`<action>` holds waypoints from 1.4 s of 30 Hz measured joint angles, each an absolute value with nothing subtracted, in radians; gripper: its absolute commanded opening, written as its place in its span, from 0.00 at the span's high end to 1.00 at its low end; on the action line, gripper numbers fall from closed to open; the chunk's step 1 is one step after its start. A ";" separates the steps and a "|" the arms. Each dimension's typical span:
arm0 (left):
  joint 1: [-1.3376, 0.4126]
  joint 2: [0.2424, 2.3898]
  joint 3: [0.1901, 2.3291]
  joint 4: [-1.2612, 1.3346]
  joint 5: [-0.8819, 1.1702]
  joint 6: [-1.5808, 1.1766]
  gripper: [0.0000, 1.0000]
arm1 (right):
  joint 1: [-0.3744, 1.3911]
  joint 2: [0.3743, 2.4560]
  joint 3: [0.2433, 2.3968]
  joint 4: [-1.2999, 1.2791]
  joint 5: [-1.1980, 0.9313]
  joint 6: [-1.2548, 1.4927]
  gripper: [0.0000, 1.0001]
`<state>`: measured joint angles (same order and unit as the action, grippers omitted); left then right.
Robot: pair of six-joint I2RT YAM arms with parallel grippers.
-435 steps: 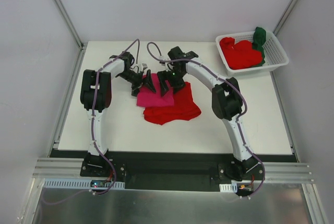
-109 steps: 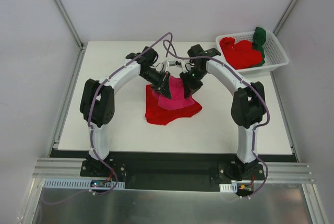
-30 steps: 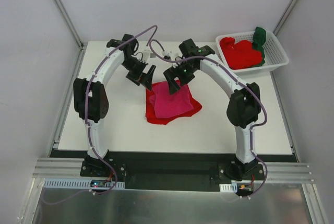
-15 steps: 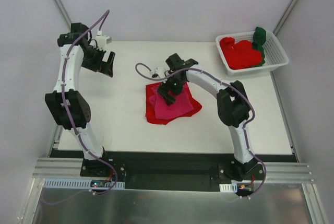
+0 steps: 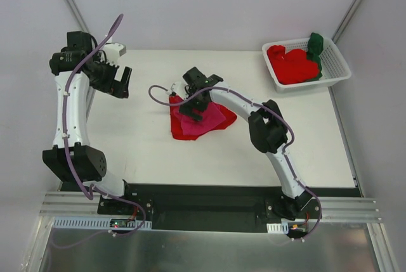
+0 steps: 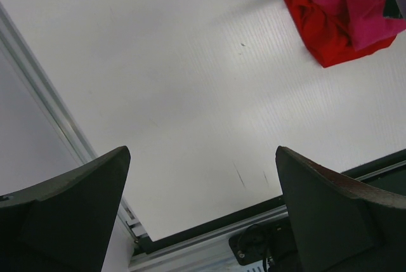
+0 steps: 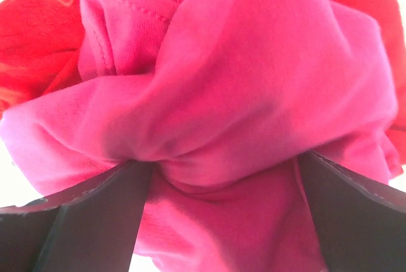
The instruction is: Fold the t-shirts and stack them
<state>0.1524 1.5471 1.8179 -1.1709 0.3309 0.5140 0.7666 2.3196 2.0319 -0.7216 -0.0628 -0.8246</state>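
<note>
Left hand [image 5: 119, 88] — released, empty — hangs at upper left. Right hand [image 5: 192, 108] — fingers spread wide — presses into the bunched magenta t-shirt [image 5: 212, 115], which lies on a red t-shirt [image 5: 181, 131] at the centre of the surface [image 5: 285, 145].

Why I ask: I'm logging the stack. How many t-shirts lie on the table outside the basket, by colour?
Magenta-pink t-shirt: 1
Red t-shirt: 1
Total: 2

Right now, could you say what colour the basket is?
The basket is white; top external view.
</note>
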 measured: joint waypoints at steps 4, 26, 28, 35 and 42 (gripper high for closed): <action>0.152 1.546 1.803 -1.178 0.331 0.514 0.01 | 0.762 2.307 2.016 -0.693 0.004 -0.859 0.00; 0.159 1.489 1.693 -1.187 0.387 0.519 0.01 | 0.733 2.201 2.113 -0.898 0.093 -0.785 0.04; 0.159 1.486 1.684 -1.188 0.391 0.519 0.01 | 0.733 2.201 2.102 -0.897 0.106 -0.785 0.03; 0.159 1.471 1.672 -1.187 0.397 0.519 0.01 | 0.718 2.238 2.081 -0.881 0.160 -0.798 0.03; 0.166 1.457 1.669 -1.187 0.398 0.521 0.01 | 0.694 2.317 2.081 -0.854 0.215 -0.834 0.03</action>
<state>0.1658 1.4574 1.6691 -1.1866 0.3977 0.5209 0.6945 2.3165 2.0808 -0.8543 0.2146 -0.8341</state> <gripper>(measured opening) 0.993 0.968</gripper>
